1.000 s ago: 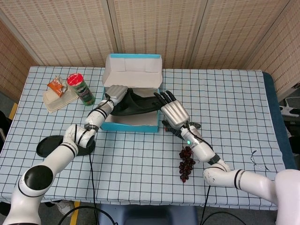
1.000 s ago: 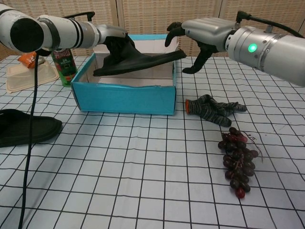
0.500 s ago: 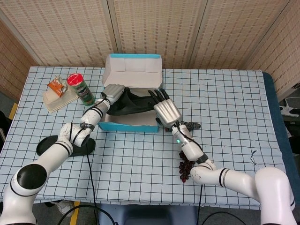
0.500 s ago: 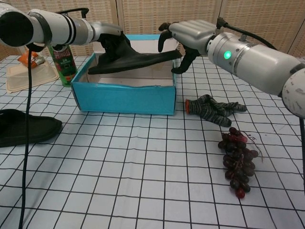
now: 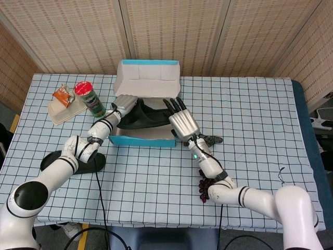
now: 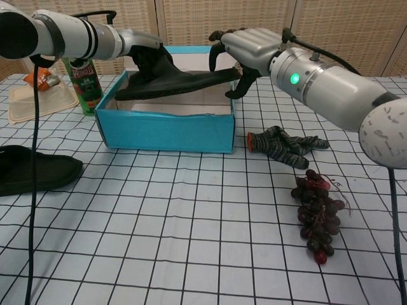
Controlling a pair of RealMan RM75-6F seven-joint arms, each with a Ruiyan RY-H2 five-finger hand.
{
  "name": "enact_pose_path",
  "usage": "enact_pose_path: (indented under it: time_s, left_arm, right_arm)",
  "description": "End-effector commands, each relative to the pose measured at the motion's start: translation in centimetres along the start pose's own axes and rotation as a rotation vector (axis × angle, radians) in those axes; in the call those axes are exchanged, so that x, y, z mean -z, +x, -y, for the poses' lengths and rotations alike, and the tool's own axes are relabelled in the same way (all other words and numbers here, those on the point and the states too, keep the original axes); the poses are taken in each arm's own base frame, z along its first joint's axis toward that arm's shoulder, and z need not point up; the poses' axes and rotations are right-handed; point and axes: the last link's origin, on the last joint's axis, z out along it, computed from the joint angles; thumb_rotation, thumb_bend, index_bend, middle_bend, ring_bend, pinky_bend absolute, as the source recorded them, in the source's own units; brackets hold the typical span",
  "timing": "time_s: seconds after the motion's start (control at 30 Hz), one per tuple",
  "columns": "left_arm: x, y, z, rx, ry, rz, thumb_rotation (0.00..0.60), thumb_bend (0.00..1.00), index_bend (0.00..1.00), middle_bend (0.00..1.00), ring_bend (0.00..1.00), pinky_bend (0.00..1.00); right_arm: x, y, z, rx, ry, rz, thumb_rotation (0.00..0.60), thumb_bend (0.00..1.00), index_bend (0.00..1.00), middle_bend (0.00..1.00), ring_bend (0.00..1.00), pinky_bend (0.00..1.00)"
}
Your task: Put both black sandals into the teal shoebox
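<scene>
Sandals are split between two places, and we read the scene from left to right. At the far left, the second black sandal [image 6: 35, 170] lies flat on the table [image 6: 191, 254], well apart from the teal shoebox [image 6: 166, 130] and from both hands; it is not yet boxed. Next, our left hand [image 6: 147, 51] grips one end of the first black sandal [image 6: 181, 81], fingers wrapped around its raised strap part, holding it over the open box. This sandal's long axis runs left to right, roughly parallel to the box's front wall, with the gripped end to the left and slightly lower, and the free end reaching toward the box's right wall. Whether the sole rests on the right rim or hangs just above it, we cannot tell. At that free end our right hand [image 6: 238, 47] arches over the sandal with fingers curled downward and apart; it holds nothing that we can see, though its fingertips [image 5: 174, 104] lie at or just beside the sandal's end. We judge that the coming move turns on lowering the sandal along this axis so both ends clear the walls. Farther right, a striped glove [image 6: 286, 145] and a bunch of grapes [image 6: 317, 213] lie on the table.
</scene>
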Motion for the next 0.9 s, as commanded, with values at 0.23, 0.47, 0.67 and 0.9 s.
enact_pose_path:
  time_s: [0.23,0.47,0.67,0.9]
  left_arm:
    - [0.5,0.0,0.1,0.015,-0.018,0.009,0.6,0.5,0.69,0.76,0.59,0.6]
    - [0.7,-0.2,0.2,0.023,-0.022,0.016,0.6,0.5,0.69,0.76,0.59,0.59]
    - [1.3,-0.1,0.5,0.035,-0.035,0.017,0.6,0.49,0.55,0.62,0.48,0.51]
    - [1.8,0.2,0.8,0.041,-0.043,0.018,0.6,0.47,0.27,0.31,0.25,0.42]
  right_arm:
    - [-1.0,-0.8,1.4,0.017,-0.016,-0.082,0.6,0.25,0.59,0.24,0.02,0.13]
    - [-1.4,-1.0,1.9,0.022,-0.022,-0.094,0.6,0.29,0.69,0.37,0.17,0.27]
    - [-2.6,-1.2,3.2,0.042,-0.032,-0.075,0.6,0.4,0.93,0.63,0.49,0.51]
    - [-3.5,-1.0,3.2,0.105,-0.094,-0.074,0.6,0.45,0.98,0.68,0.55,0.55]
